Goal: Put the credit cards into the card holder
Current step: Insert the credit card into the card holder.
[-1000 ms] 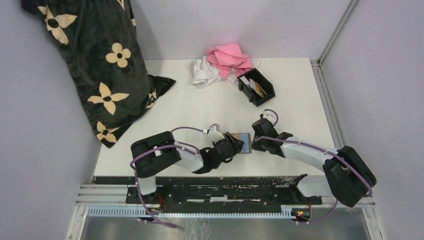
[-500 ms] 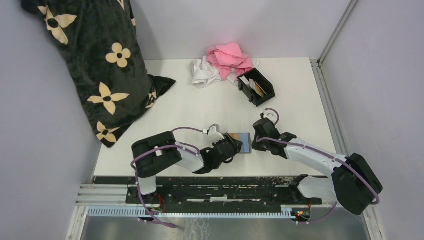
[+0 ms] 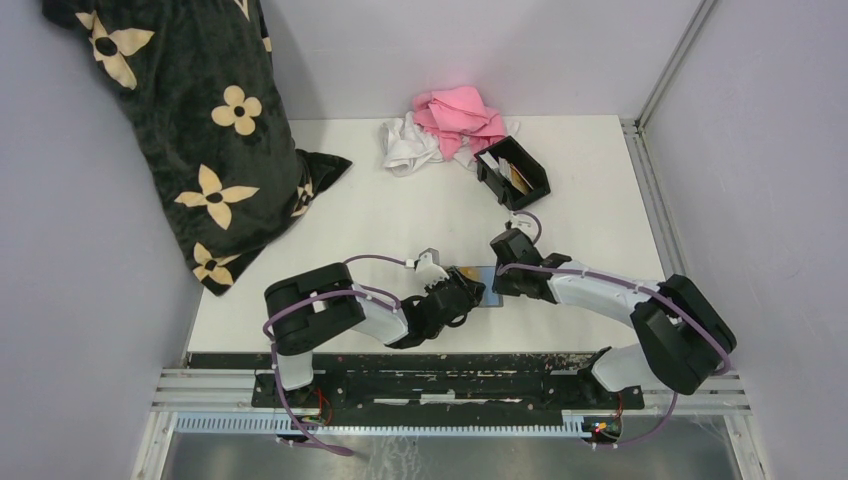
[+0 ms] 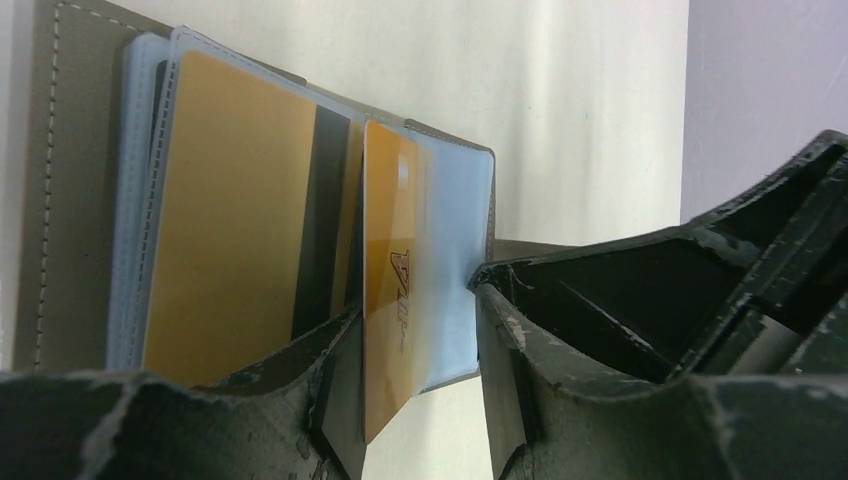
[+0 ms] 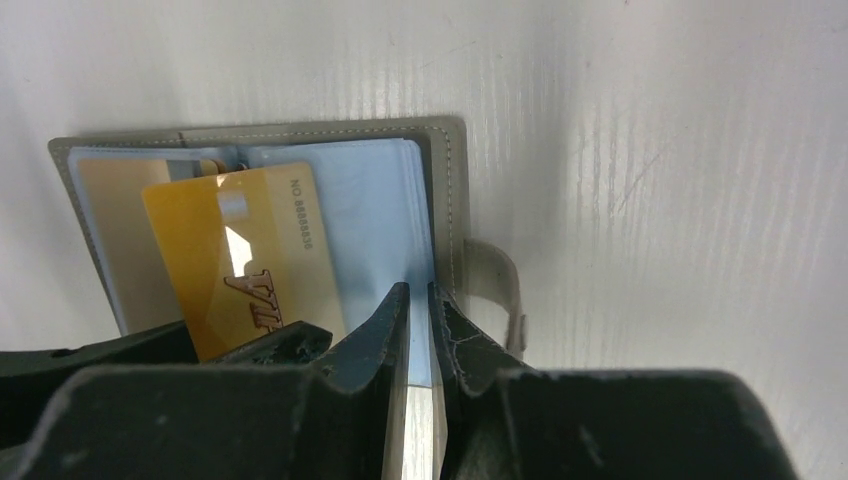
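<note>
Left gripper (image 4: 415, 300), reaching low toward 3 o'clock, stands half spread astride a tilted card (image 4: 390, 250); right gripper (image 5: 418, 300), reaching toward 9 o'clock, is shut over the wallet's (image 5: 445, 180) edge.

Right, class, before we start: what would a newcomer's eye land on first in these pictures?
The big black flower-print cushion slumped against the far left wall, and the pink cloth at the table's far edge beside the black card holder. Near the front, the left pincer and right pincer meet over an open grey wallet, a gold card between the left one's fingers.
</note>
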